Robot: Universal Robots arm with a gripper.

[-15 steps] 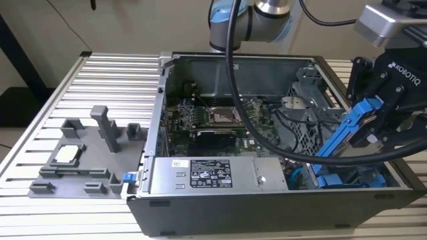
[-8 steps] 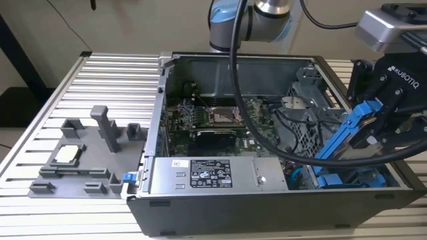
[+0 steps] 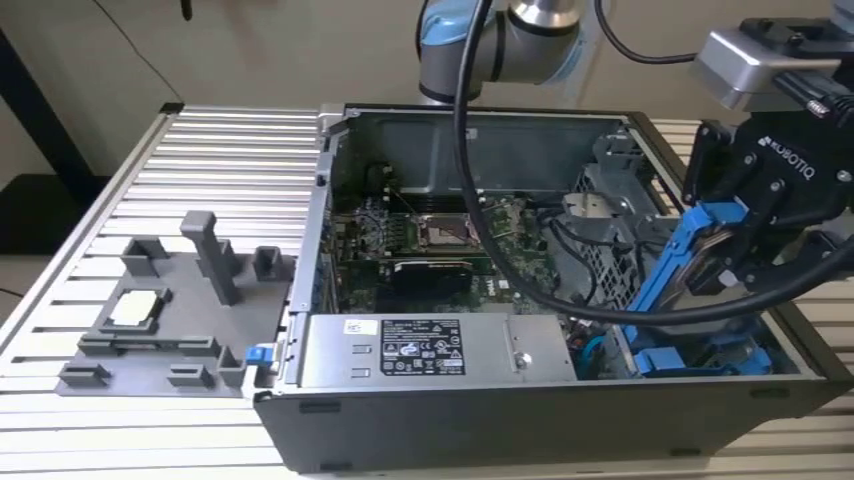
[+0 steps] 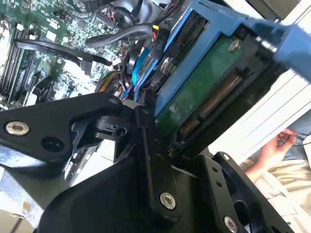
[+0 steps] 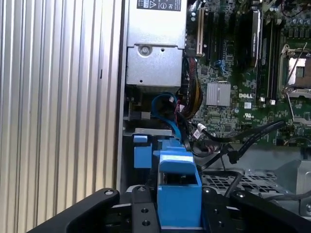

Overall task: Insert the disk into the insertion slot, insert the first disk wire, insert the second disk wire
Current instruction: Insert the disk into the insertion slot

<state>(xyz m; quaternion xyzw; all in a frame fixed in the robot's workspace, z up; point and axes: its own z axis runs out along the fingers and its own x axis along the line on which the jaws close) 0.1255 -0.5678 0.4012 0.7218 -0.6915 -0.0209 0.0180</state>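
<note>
Sitting open on the ribbed table (image 3: pixel 227 140), the PC case (image 3: pixel 534 405) shows its motherboard (image 3: pixel 400 235) (green, cables across it). At the exterior view's right the gripper (image 3: pixel 747 240) has its fingers clamped on the disk (image 3: pixel 678 262), which tilts steeply, its lower end inside the case above another blue-framed drive (image 3: pixel 707 362).
</note>
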